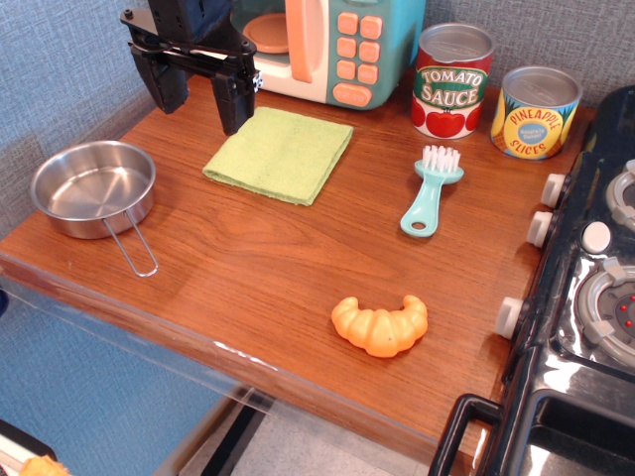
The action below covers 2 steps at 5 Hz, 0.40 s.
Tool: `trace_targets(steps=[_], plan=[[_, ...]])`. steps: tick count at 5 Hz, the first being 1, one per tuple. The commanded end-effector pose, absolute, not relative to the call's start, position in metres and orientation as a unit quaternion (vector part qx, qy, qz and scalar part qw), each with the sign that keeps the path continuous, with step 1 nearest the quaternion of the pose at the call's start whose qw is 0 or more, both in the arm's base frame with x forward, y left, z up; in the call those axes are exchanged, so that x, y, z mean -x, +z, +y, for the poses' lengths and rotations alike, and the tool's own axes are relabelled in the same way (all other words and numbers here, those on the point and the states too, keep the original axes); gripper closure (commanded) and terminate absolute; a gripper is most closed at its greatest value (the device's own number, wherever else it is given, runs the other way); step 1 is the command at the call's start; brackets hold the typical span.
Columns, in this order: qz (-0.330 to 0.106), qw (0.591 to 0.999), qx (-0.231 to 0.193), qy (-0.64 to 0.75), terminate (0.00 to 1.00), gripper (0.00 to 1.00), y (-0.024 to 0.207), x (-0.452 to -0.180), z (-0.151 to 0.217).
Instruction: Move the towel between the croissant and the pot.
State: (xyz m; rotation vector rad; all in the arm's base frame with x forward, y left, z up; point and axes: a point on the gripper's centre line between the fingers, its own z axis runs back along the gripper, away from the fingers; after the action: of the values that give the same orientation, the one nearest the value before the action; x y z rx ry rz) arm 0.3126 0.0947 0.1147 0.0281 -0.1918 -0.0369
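Gripper: we see the black gripper (201, 94) hanging over the rear left of the table, its 2 fingers pointing down with a clear gap between them; the jaws stand apart and hold nothing.
Gripper position: we place it just left of the towel's rear corner, with the right finger (234, 99) close by the cloth's edge; we cannot tell whether it touches.
Towel: we find the light-green towel (280, 153) lying flat and folded toward the rear middle of the table, turned at an angle, in front of the toy microwave.
Pot: we see the shiny steel pot (93, 186) near the left edge, empty, its wire loop handle pointing toward the front edge; it sits apart from the towel, to the towel's left.
Croissant: we see the orange croissant (381, 324) near the front right of the table, well apart from both towel and pot.
Table: we note a brown wood-grain table (248, 258), bare between pot and croissant.
Other things: we count 1 teal brush (432, 190) right of the towel, 1 tomato sauce can (451, 79) and 1 pineapple slices can (535, 112) at the rear right, a toy microwave (332, 45) at the back, and a toy stove (595, 288) along the right edge.
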Motion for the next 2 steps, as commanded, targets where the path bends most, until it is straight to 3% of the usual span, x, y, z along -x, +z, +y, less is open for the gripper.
trace_targets(steps=[1,2], plan=[[-0.096,0.995,-0.014,-0.018,0.00,0.00,0.115,-0.313,0.095],[-0.091,0.996,-0.019,-0.009,0.00,0.00,0.096,-0.336,0.095]])
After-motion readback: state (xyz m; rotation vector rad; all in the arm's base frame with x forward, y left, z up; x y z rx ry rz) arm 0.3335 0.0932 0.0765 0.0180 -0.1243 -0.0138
